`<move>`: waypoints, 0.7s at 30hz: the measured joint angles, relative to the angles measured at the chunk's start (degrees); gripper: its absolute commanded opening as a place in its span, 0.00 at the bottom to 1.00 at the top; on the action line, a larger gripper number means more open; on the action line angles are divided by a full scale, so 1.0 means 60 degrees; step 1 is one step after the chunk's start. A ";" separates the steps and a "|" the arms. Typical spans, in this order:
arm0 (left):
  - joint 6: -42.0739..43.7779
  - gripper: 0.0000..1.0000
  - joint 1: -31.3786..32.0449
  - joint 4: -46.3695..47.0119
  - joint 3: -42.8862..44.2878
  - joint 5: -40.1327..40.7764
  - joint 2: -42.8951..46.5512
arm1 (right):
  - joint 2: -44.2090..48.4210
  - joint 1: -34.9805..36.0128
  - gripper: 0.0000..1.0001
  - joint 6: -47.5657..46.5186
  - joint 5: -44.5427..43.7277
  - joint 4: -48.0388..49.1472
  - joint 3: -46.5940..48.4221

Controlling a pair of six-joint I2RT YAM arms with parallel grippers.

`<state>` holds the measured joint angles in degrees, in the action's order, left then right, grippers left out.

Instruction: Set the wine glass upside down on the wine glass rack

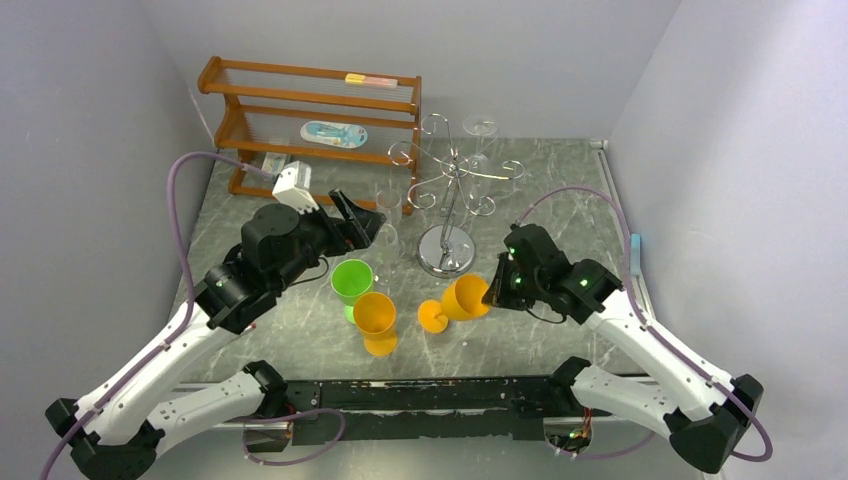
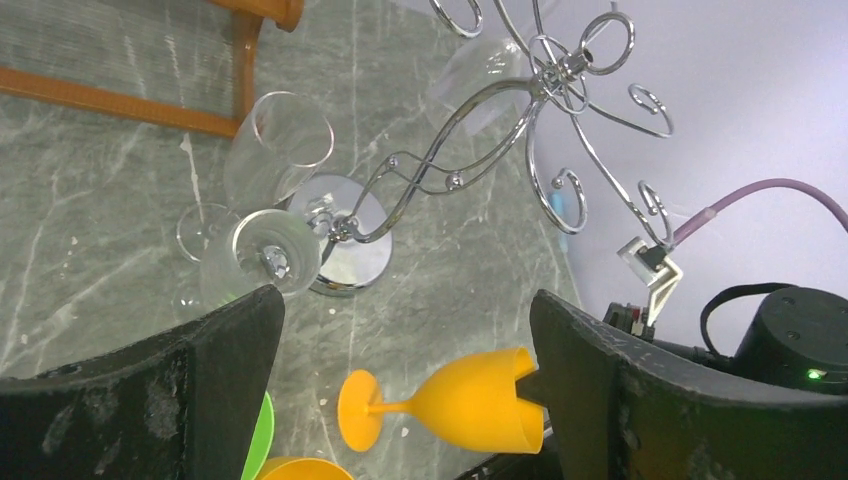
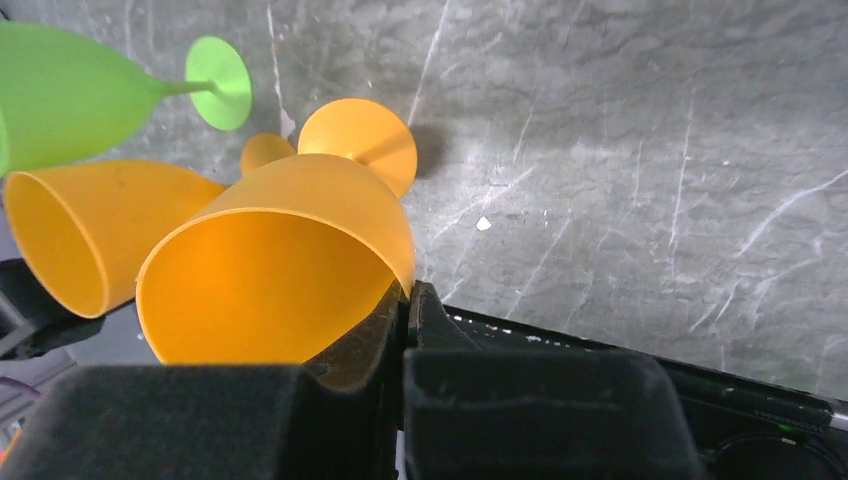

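The orange wine glass (image 1: 462,298) is held at a tilt, just right of centre in the overhead view. Its mouth faces the right edge of the frame and its round foot points lower left. It looks like moulded plastic, so I judge it light, stiff, smooth-skinned and far less breakable than real glass. The right end effector (image 3: 408,300) is clamped on the thin wall at the rim, one finger inside the bowl and one outside. That hold leaves the stem and foot free to slide into a curled arm. It is a narrow pinch on a slick wall, though, so the glass may swing when it is lifted and turned over. The wine glass rack (image 1: 445,250) stands just above the glass in the frame, its mirror base close by and its spiral arms spread higher up. A clear glass seems to hang from one arm already, though it is faint against the wall. A second orange goblet (image 1: 375,318) and a green goblet (image 1: 351,280) stand left of centre, near the tilted glass. Two clear glasses (image 1: 388,215) stand beside the rack's base. The left end effector (image 1: 362,218) hovers over them with its fingers spread wide, holding nothing. A wooden shelf rack (image 1: 300,110) sits in the upper left.
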<state>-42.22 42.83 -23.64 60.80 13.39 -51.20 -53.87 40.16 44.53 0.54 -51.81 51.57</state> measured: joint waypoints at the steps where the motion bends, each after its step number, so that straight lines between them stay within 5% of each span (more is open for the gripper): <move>1: -0.0047 0.97 0.0000 0.0138 -0.0113 -0.0015 0.0102 | 0.0018 0.0000 0.00 -0.0011 -0.0124 -0.0106 0.0189; 9: -0.1632 0.97 0.0000 -0.0106 -0.0455 0.0102 0.0393 | 0.1180 0.0004 0.00 -0.0164 -0.0404 0.0299 0.0805; 21: -0.5176 0.97 0.0000 -0.1916 -0.0251 -0.0812 -0.0291 | 0.1829 0.0004 0.00 -0.0240 0.0277 0.5319 -0.0841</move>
<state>-73.28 42.83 -35.14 59.29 8.51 -52.95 -42.89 40.18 43.09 2.20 -19.90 46.52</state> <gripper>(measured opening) 0.970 0.011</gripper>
